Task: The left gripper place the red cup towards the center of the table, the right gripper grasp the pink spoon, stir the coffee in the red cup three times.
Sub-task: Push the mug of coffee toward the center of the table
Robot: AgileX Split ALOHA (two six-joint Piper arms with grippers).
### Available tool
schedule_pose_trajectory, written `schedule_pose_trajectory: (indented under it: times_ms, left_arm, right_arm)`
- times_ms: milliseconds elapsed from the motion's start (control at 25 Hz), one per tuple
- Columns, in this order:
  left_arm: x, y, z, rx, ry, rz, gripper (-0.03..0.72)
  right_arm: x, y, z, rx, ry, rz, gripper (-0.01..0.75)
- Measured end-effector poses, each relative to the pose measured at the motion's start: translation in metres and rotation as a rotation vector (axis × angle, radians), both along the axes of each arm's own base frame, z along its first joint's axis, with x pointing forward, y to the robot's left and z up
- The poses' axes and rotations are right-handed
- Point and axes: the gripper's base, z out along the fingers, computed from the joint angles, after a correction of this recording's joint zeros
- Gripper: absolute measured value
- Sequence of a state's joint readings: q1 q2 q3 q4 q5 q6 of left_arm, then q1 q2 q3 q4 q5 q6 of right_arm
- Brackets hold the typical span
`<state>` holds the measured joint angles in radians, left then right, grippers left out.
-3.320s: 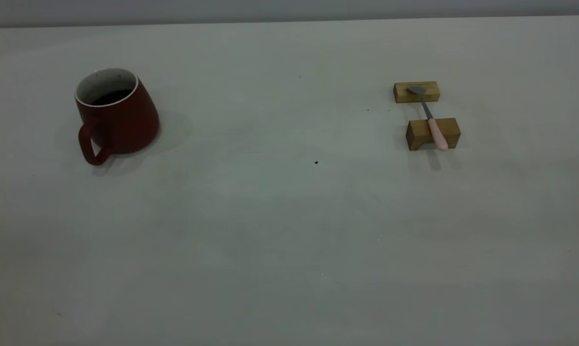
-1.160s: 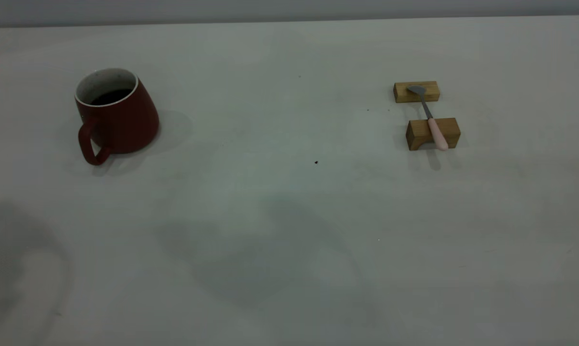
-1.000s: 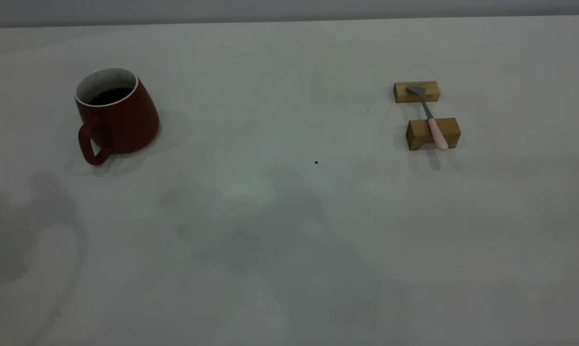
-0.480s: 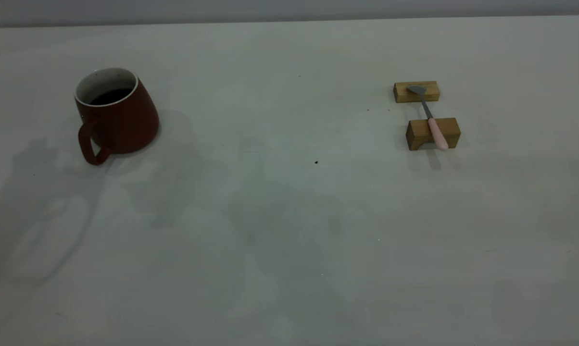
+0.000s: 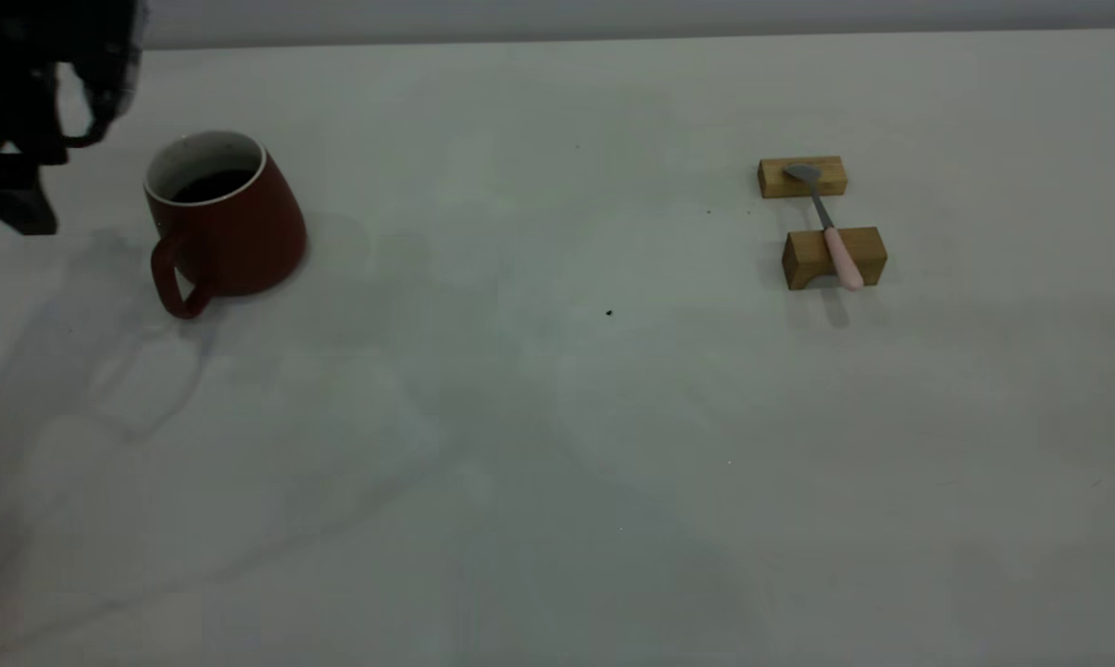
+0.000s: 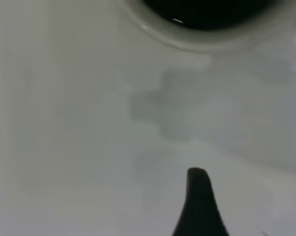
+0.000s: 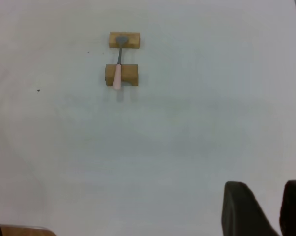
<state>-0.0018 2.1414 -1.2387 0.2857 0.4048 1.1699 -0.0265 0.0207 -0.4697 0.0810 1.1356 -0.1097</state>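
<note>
Table [image 5: 557, 445], large pale grey-white flat surface with a few tiny dark specks, holds everything. Dark red ceramic mug [image 5: 229, 218], wider at base than rim, white inside, loop handle facing the camera, stands upright at the far left of the table, well off centre, untouched. Dark brown-black coffee [image 5: 213, 186] shows as a dark patch inside it; the left wrist view also catches the mug's pale rim and the dark liquid [image 6: 206, 10] at the frame edge. Bulky black left gripper [image 5: 34, 111] sits at the upper left corner of the exterior view, just beside the mug on its outer side, apart from it, holding nothing; cannot tell if its fingers are spread or closed, since only one dark fingertip [image 6: 199, 196] shows in the left wrist view above bare table. Small slim spoon with pale pink handle, grey metal neck and bowl [image 5: 826, 227] lies across two tan wooden blocks [image 5: 831, 257] on the right side of the table, bowl resting on the far block, handle over the near block with its end sticking past it. Right wrist view shows the same spoon [image 7: 118, 69] on the blocks [image 7: 122, 74], well apart from the right gripper [image 7: 282, 206], whose two dark fingers [image 7: 243, 209] stand apart with a gap between them, empty.
</note>
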Motion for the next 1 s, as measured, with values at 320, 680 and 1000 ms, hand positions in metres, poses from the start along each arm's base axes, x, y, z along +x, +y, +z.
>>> schedule_pose_trajectory:
  times_ms: [320,680,1000]
  left_arm:
    - [0.031,-0.003,-0.032,-0.027,0.011,-0.029,0.608]
    - [0.033,-0.014,-0.039,-0.134,0.017,-0.113,0.594]
    - [0.034,-0.018,-0.043,-0.184,0.011,-0.131,0.594]
  right_arm:
    - [0.000,0.000,0.000,0.000,0.000,0.000,0.238]
    - [0.000,0.000,0.000,0.000,0.000,0.000,0.238]
    - [0.000,0.000,0.000,0.000,0.000,0.000,0.238]
